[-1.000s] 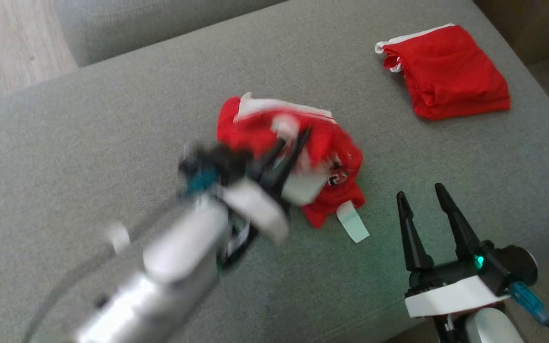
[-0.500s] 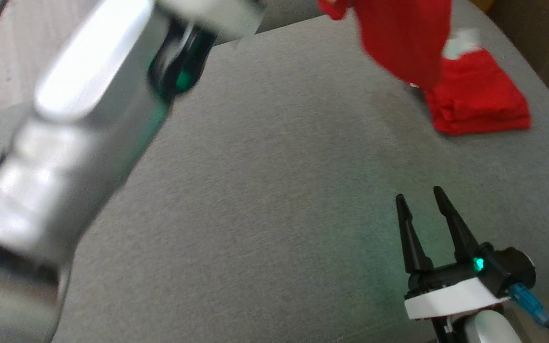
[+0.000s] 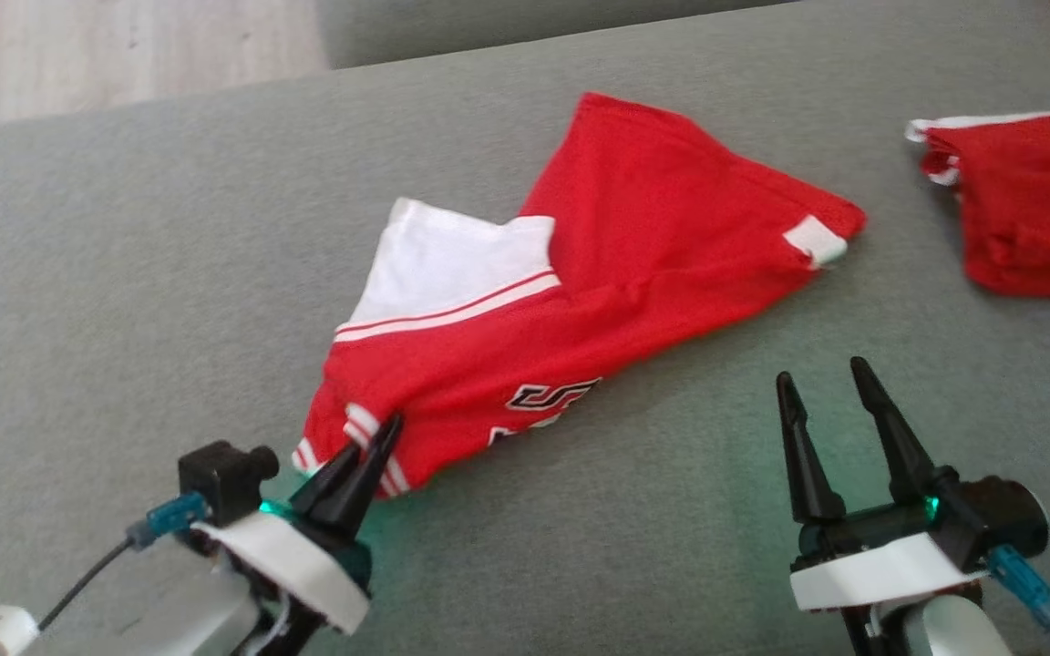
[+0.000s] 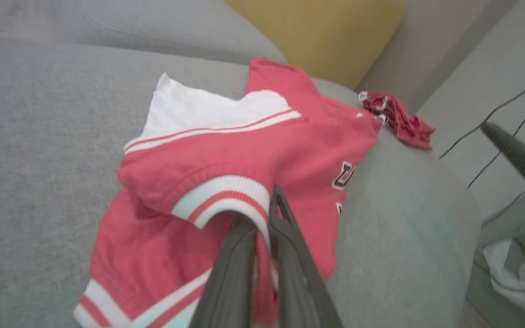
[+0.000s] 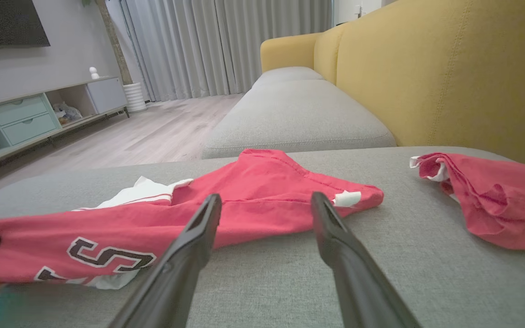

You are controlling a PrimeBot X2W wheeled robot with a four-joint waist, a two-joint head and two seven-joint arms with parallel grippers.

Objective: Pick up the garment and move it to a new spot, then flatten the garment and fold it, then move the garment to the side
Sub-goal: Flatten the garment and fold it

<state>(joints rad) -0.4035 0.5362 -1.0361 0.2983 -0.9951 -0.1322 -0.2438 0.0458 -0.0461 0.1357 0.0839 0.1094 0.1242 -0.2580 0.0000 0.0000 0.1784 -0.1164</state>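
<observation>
Flattening step likely: left gripper [image 3: 375,445] clenched on striped edge of rumpled red-and-white fabric jersey [image 3: 616,273], right gripper [image 3: 821,372] released nearby, next should grasp an opposite edge.

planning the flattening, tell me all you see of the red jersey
The red jersey, thin knit fabric by its look, has a white panel, red-and-white striped trim and dark outlined lettering. It lies half spread and creased on the grey cushion, its striped edge pinched in the shut left gripper. Nothing else touches it.
</observation>
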